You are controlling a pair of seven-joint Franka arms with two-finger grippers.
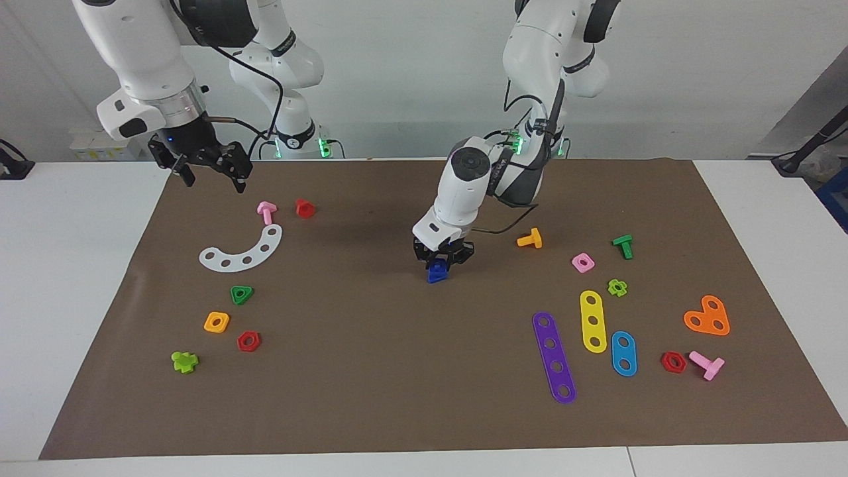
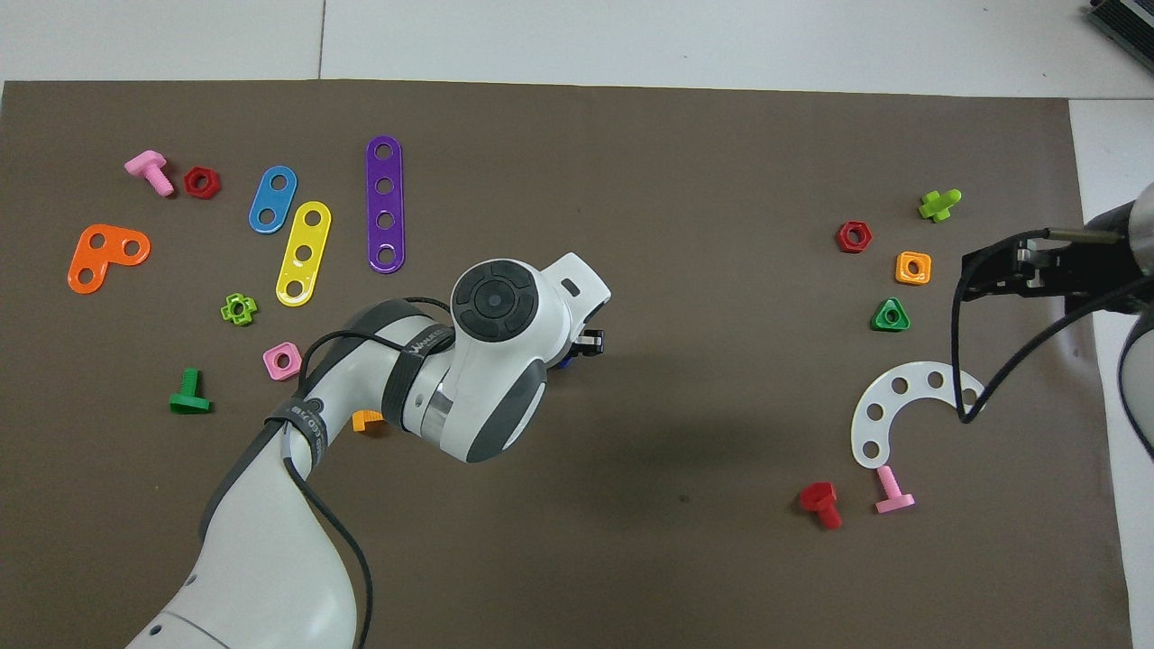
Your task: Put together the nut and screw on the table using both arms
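Two white arms work over a desk with a brown mat across most of it. Nearest the robots, the right claw hangs with its fingers spread wide and nothing between them, above the mat's corner at the right arm's end; a pink screw, a red screw and a white curved strip lie on the mat close by. At the middle of the mat the left claw is pinched shut on the dark blue screw, triangular head downward, just above the mat. From overhead the left arm hides all but a sliver of that blue screw. The dark blue nut cannot be made out. Farther out, toward the left arm's end, lie purple, yellow and blue strips.
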